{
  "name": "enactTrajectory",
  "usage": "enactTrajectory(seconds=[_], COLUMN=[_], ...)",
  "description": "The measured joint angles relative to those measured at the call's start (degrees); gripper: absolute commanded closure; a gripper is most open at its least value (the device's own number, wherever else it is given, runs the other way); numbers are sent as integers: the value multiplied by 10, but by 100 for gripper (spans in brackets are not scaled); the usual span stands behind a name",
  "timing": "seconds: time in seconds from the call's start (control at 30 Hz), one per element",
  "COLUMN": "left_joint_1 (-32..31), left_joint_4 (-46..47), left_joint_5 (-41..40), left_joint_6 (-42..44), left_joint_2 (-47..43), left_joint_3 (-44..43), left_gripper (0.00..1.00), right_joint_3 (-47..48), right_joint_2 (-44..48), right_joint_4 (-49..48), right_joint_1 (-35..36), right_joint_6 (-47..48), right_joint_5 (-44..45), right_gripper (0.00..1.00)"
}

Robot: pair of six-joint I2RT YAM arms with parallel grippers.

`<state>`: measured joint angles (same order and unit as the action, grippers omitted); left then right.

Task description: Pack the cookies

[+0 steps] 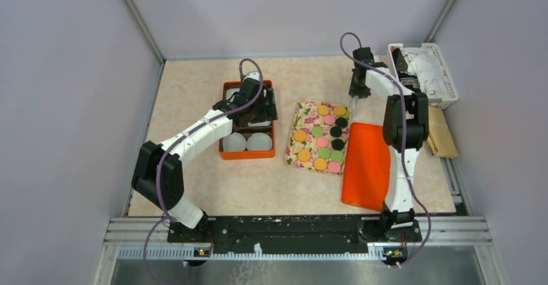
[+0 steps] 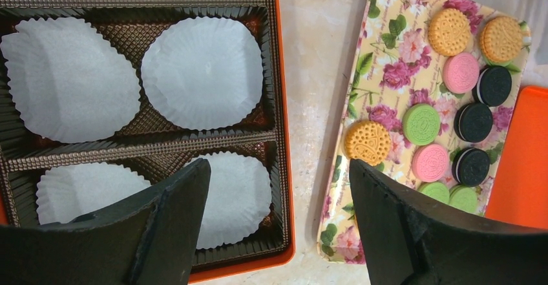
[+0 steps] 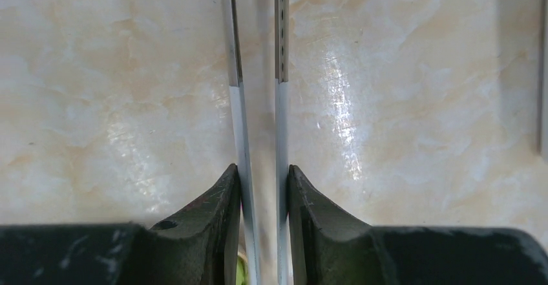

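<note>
1. Fourteen or so cookies (image 1: 317,131) lie flat on a floral tray (image 1: 294,122) in the middle of the table (image 1: 194,188). They are orange, pink, green and black, set close together in short rows.
2. None of the cookies is in the box (image 1: 245,155), and none is touching either gripper.
3. The orange box sits just left of the tray, with a brown ribbed insert (image 2: 136,148) inside it.
4. White paper cups (image 2: 201,72) fill the insert's compartments, and every cup in view is bare.
5. The left gripper (image 2: 279,168) hangs over the box's right edge with its jaws spread wide and nothing between them.
6. In the left wrist view, one finger (image 2: 174,220) is above the nearest cup and the other stands toward the tray.
7. The right gripper (image 3: 263,175) is clenched on a pair of tongs (image 3: 281,39), its fingers pressing the two thin metal blades close together.
8. The tongs point down over bare table, beyond the tray's far right corner and apart from the cookies.
9. An orange lid (image 1: 366,165) lies flat just right of the tray.
10. A white basket (image 1: 446,84) sits in the far right corner, with a brown packet (image 1: 442,136) lying near it.
</note>
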<state>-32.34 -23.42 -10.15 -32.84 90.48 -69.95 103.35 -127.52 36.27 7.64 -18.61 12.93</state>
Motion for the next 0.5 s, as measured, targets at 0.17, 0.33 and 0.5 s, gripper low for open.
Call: enactTrajectory(seconds=[0.17, 0.33, 0.5], left_joint_1=[0, 0, 0], left_joint_4=[4, 8, 9], left_joint_5=[0, 0, 1], left_joint_6=[0, 0, 0], left_joint_2=[0, 0, -8], left_joint_3=[0, 0, 3], left_gripper=[15, 15, 15], right_joint_3=[0, 0, -2], right_joint_2=[54, 116, 145], right_joint_4=[11, 17, 26], right_joint_1=[5, 16, 20], right_joint_6=[7, 12, 15], right_joint_5=[-1, -3, -7], right_gripper=[65, 55, 57])
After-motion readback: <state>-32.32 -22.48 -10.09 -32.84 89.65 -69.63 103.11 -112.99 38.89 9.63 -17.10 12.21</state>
